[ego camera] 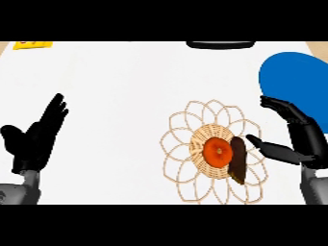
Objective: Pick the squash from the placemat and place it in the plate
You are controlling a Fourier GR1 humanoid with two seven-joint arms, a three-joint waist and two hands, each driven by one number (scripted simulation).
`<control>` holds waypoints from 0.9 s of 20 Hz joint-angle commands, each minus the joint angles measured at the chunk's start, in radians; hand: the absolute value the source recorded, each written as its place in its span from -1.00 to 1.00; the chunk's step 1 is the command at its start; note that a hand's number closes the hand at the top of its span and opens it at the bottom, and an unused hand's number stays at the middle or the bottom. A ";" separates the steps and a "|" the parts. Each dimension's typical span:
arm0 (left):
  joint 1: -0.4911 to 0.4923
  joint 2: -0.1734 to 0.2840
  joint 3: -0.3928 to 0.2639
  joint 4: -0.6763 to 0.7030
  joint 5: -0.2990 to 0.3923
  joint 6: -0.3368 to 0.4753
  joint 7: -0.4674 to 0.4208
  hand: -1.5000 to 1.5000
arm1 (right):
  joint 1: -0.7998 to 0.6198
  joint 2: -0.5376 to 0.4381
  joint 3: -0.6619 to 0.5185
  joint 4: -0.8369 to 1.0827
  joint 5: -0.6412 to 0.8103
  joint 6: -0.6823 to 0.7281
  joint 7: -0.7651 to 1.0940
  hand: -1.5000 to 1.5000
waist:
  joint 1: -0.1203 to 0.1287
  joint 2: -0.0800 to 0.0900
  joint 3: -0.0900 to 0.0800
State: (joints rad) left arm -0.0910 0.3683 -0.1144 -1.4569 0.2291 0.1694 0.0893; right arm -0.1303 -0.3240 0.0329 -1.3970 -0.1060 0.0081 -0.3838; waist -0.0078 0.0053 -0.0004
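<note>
Wicker placemat is carrying the squash, a dark elongated piece lying just right of an orange round fruit. It is probably stiff, smooth and light, best taken across its narrow middle. Right hand is hovering just right of it, fingers released, thumb nearly touching. Blue plate is waiting far right on the surface. Left hand is resting open.

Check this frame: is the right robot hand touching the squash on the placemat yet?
Cannot tell. In the head view the right robot hand is open beside the squash; its thumb ends by a dark shape next to the squash, so neither contact nor gap shows plainly.
</note>
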 commanded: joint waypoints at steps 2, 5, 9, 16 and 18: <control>-0.034 -0.026 -0.014 0.029 -0.034 0.012 0.030 0.00 | 0.099 0.021 0.092 0.136 0.143 0.030 -0.224 -1.00 | 0.008 -0.003 0.001; -0.086 -0.014 0.011 0.077 -0.018 -0.024 0.059 0.00 | 0.086 -0.084 0.074 0.132 0.193 0.063 -0.216 -1.00 | 0.003 -0.004 0.001; -0.059 -0.003 0.026 0.006 -0.032 -0.022 0.094 0.00 | 0.100 -0.111 0.111 -0.018 0.254 0.061 -0.045 -1.00 | 0.007 -0.008 0.000; -0.085 -0.035 0.057 0.067 -0.057 -0.054 0.052 0.00 | 0.095 -0.148 0.128 -0.139 0.326 0.137 0.132 -1.00 | 0.006 -0.006 0.000; -0.096 -0.055 0.068 0.146 -0.054 -0.069 -0.013 0.00 | 0.075 -0.145 0.168 -0.207 0.341 0.168 0.255 -1.00 | 0.002 -0.005 -0.001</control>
State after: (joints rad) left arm -0.1678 0.3395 -0.0557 -1.3888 0.1873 0.1161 0.1374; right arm -0.0215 -0.4538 0.1659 -1.5299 0.2035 0.1233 -0.2740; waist -0.0034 -0.0006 -0.0004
